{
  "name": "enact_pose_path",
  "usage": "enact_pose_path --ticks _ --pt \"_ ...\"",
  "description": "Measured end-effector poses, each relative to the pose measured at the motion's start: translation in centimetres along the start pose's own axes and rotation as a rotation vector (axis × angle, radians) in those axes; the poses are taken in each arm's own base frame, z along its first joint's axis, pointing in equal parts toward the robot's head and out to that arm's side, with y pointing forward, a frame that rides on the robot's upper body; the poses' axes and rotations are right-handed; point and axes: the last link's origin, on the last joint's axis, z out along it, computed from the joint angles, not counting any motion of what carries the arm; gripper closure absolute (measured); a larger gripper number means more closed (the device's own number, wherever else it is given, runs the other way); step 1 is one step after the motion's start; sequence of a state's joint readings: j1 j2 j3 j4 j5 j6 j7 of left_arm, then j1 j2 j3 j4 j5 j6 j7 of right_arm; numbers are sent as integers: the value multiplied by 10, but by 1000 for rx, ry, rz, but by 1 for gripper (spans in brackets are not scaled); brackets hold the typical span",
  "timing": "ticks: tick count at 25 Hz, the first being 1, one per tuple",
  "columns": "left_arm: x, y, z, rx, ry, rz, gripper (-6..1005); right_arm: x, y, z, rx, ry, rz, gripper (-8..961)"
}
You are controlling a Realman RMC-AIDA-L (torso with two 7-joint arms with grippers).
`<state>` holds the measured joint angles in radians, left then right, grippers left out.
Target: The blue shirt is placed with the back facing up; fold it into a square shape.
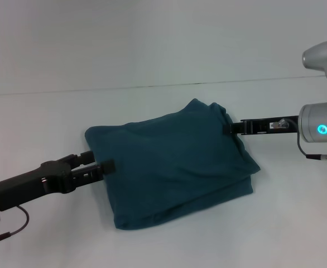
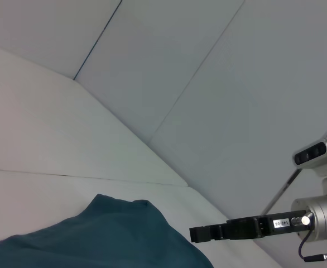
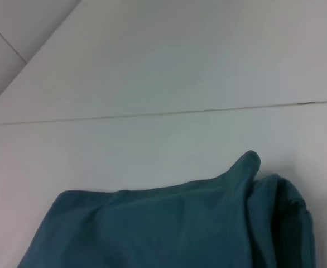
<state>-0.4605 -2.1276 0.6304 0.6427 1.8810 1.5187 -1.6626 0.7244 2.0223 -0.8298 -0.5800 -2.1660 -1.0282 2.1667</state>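
The blue shirt (image 1: pixel 172 164) lies on the white table (image 1: pixel 152 56) as a folded, roughly four-sided bundle, plain side up, with stacked layers showing along its near edge and its right edge. Its far right corner bunches up into a small raised peak.

The left gripper (image 1: pixel 103 165) comes in low from the shirt's left side. Its black fingertips touch the shirt's left edge about halfway along it, and the upper finger (image 1: pixel 87 157) sits wide apart from the lower one. The gap between them is wide, and no cloth is pinched there.

The right gripper (image 1: pixel 230 128) reaches in from the shirt's right side and meets the cloth just below the bunched far corner. Its tips are set close together against the fabric; a grip on the shirt is possible but not certain.

In the left wrist view the right gripper (image 2: pixel 200 233) hangs just past the shirt's (image 2: pixel 91 237) far edge.

In the right wrist view the shirt (image 3: pixel 169 223) fills the lower part, its peaked corner standing up from the table (image 3: pixel 152 67).
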Motion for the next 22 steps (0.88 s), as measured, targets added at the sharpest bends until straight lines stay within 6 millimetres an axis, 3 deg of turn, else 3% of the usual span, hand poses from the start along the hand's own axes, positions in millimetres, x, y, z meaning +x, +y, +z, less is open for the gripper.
enact_pose_path --ticks 16,22 --pt "0 -2 -1 12 -3 8 45 5 7 22 34 -15 21 813" --pt "0 -2 -1 11 -4 14 45 5 11 22 4 -68 9 919"
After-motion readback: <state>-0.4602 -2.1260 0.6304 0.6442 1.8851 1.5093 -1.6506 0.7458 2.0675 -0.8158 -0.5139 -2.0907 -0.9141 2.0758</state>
